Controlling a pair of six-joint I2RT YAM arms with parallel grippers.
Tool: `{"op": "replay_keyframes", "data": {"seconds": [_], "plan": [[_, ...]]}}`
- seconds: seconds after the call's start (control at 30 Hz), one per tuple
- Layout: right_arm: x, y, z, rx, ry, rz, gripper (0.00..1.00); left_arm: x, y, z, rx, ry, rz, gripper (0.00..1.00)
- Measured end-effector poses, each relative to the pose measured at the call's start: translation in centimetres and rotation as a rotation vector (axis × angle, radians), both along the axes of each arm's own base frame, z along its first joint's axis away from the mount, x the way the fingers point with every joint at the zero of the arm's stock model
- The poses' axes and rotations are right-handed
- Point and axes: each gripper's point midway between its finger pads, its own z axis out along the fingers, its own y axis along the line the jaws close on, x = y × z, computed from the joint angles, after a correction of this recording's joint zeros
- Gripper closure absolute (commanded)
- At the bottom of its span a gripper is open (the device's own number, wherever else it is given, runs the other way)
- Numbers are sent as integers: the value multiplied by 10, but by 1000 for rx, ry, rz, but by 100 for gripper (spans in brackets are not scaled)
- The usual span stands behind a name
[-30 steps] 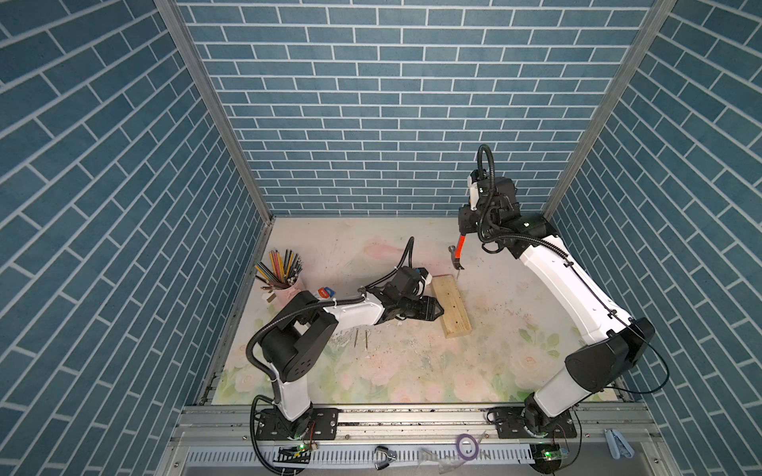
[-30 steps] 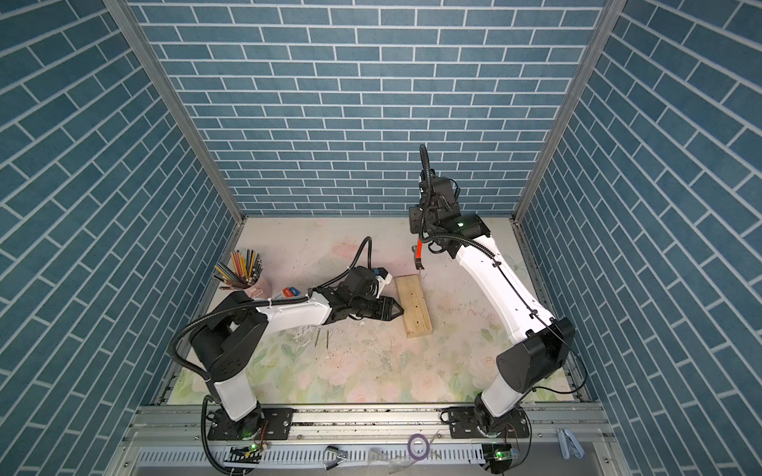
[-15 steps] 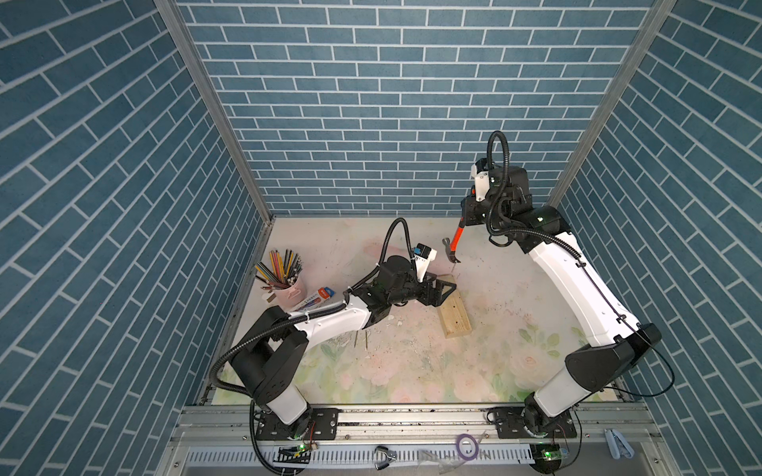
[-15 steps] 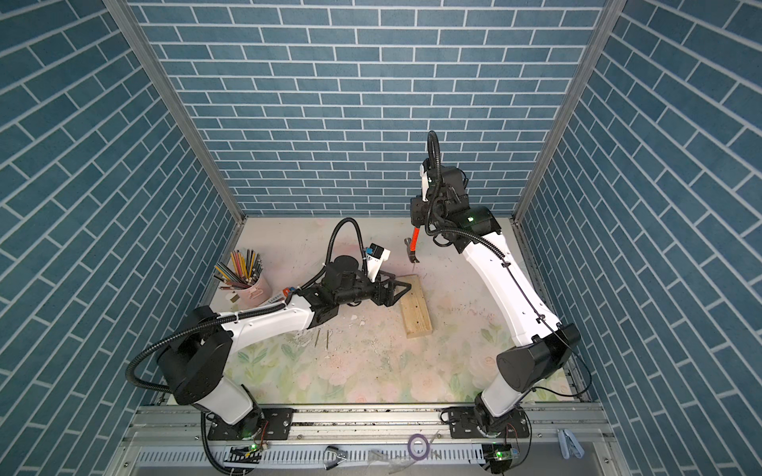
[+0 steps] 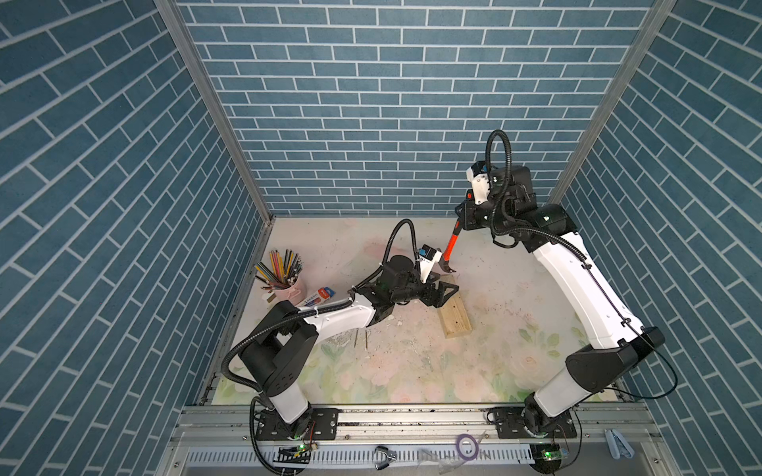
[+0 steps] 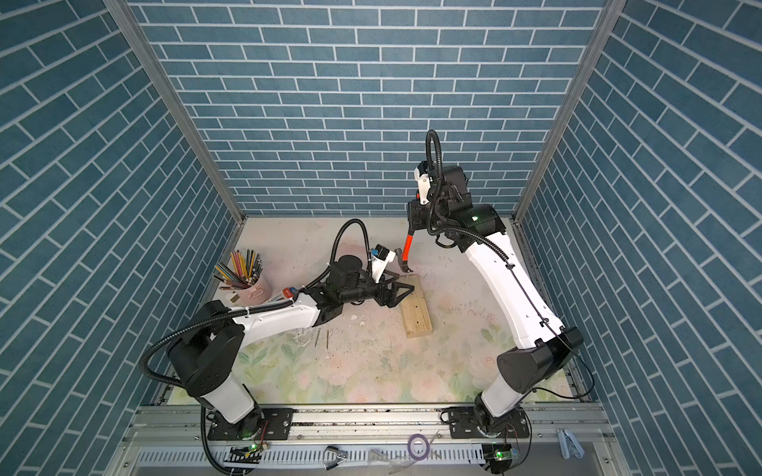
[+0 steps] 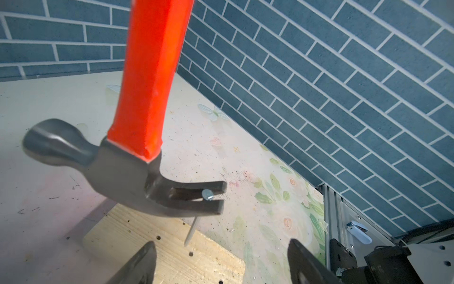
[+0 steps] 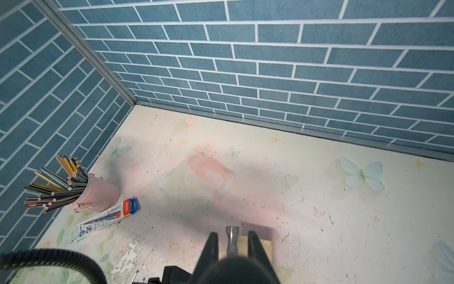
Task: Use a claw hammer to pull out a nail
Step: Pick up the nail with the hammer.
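Grip check from my console: the right gripper is clenched on the black end of the claw hammer. Its orange-red handle slopes down from those fingers, steel head lowest. The left gripper is released, jaws spread wide with nothing between them. The hammer head hangs just ahead of and above its fingertips. A nail sits in the claw's fork, head above the slot and shaft tilted below. I cannot tell whether its tip touches the wooden block under the left fingertips. In a top view, 2 loose nails lie well behind the left gripper beside its forearm. A pink pencil cup and a pencil box sit farther back.
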Motion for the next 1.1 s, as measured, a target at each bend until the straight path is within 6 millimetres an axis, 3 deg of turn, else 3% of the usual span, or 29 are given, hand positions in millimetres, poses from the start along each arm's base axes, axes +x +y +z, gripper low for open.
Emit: {"op": "replay_keyframes", "data": {"seconds": [0.2,0.4,0.77,1.0,1.1], "plan": [[-4,2,7,27,5,11,100,6,-6,1,-11,-6,-11,22],[-6,3,11,46,8,12,100,6,-8,2,-26,-5,-22,36],[-6,3,11,55,13,5,100,10,-5,5,-43,9,-16,67],[-6,3,11,61,14,0,100,13,-1,4,-43,28,-13,93],[-6,2,12,62,12,-3,100,11,-3,6,-49,29,-26,98]]}}
